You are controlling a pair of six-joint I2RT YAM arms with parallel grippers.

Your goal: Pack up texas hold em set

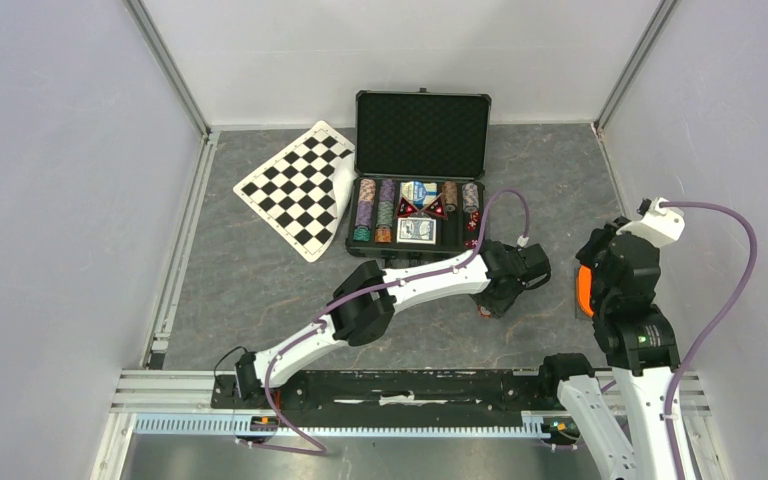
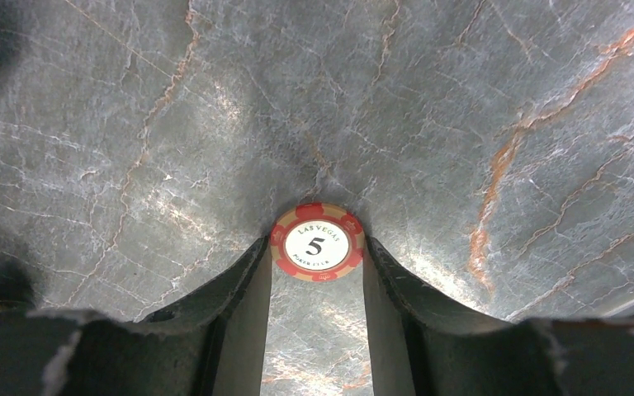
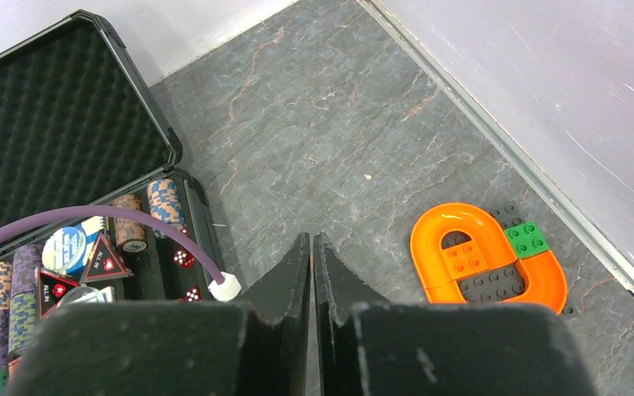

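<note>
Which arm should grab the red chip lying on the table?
Left. The left gripper is down at the chip, with a finger on each side of it. The right gripper is shut and off near the orange toy, away from the chip.

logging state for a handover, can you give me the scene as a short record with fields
case: open, lid up, far side of table
inside case: chip stacks, card decks, red dice
loose chip: red, marked 5, flat on table
left jaws: either side of loose chip, grip unclear
right jaws: shut, empty
also present: checkered board left of case, orange toy track at right
</note>
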